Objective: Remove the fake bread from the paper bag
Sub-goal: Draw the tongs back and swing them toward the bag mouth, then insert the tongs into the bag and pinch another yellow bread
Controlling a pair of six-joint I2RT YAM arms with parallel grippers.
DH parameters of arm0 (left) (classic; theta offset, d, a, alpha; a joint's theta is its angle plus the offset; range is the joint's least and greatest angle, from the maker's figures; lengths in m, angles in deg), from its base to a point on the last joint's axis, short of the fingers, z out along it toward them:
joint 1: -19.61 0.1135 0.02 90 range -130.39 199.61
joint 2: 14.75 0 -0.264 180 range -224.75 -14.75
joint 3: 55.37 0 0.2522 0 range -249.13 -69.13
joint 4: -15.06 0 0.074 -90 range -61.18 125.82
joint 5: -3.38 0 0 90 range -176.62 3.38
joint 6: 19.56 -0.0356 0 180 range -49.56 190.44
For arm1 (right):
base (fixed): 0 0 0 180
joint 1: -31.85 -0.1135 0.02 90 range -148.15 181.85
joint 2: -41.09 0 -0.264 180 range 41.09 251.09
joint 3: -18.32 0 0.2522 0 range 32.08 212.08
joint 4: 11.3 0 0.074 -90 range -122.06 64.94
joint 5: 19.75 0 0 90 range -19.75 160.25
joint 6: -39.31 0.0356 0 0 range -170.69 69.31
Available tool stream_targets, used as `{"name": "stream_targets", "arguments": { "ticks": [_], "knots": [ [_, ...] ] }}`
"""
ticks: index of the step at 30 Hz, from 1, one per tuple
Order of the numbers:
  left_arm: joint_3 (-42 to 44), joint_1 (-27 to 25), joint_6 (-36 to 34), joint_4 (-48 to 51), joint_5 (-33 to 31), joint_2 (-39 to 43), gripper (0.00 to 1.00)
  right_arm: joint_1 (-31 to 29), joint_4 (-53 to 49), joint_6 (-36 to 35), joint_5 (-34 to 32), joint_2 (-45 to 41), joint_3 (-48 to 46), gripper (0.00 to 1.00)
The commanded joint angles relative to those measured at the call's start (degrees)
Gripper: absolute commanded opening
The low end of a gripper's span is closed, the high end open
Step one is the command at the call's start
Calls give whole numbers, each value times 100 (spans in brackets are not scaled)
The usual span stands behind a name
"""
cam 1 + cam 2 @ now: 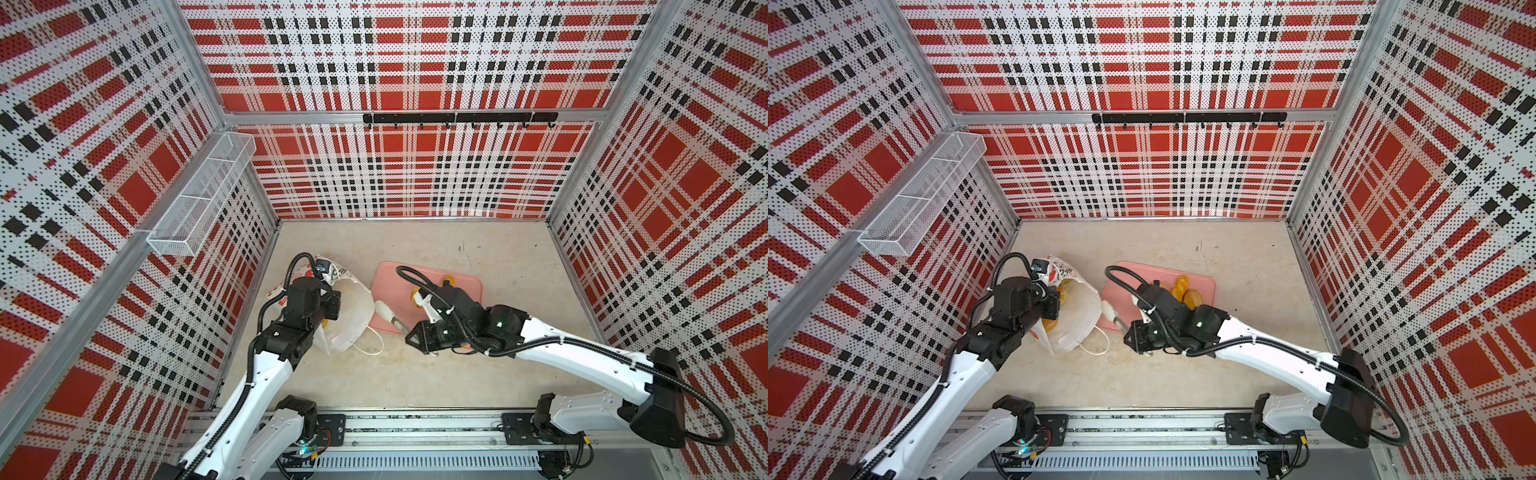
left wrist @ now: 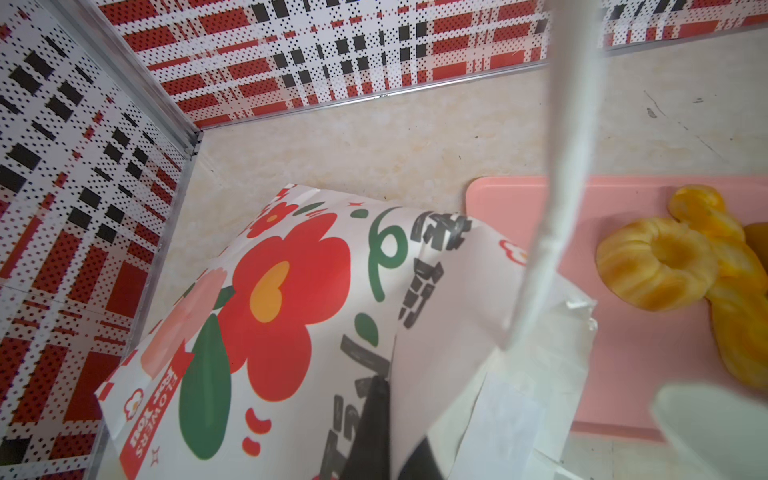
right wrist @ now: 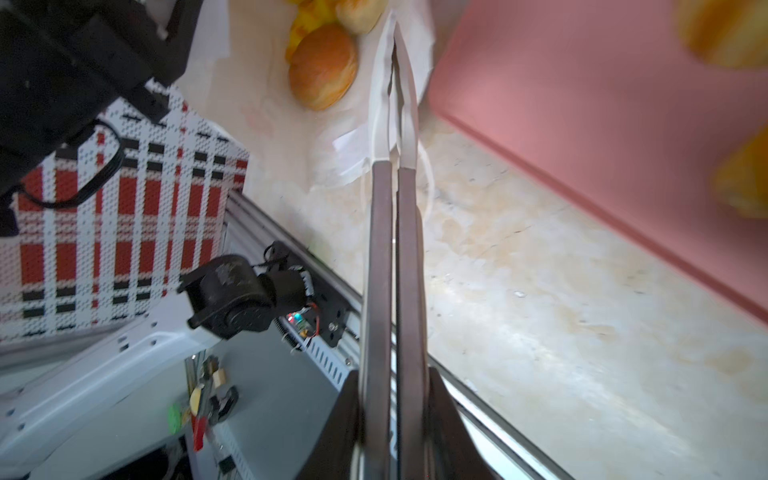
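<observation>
Right gripper clamped narrow on tongs; tong tips together at the bag mouth, pointing 10 o'clock in both top views. Left gripper pinched onto the paper bag wall. Bag sits at the tray's 9 o'clock. Rolls inside the bag; ring bun and twist on the tray.

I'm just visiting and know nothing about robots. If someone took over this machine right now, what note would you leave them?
Left gripper: jaws shut on the paper bag rim.
Right gripper: jaws shut on metal tongs, whose tips are closed and empty beside the bag's mouth.
Done: a ring bun and a twist lie on the pink tray.
Left: a round bun and other yellow loaves sit inside the bag; tong them out onto the tray.
</observation>
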Motion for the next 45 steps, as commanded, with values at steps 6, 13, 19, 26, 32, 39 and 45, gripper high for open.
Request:
{"name": "stream_targets", "arguments": {
  "ticks": [6, 13, 19, 26, 32, 39, 45],
  "knots": [
    [206, 35, 1, -45, 717, 171, 0, -372, 2380, 909, 485, 977, 130, 14],
    [183, 35, -21, 53, 909, 182, 0, -340, 3315, 1833, -73, 1781, 108, 29],
    [166, 33, -51, 69, 927, 156, 0, -160, 4149, 2354, 80, 2586, 322, 37],
    [193, 32, -62, 60, 898, 141, 0, 44, 4307, 2526, 90, 2940, 513, 41],
    [176, 27, -70, 68, 979, 48, 0, 185, 4844, 2852, 459, 3337, 701, 42],
    [171, -35, -91, 99, 975, 8, 0, 217, 5009, 3346, 581, 3811, 896, 43],
    [167, -130, -118, 124, 970, -31, 0, 235, 4826, 3332, 560, 3989, 1166, 41]
  ]
}}
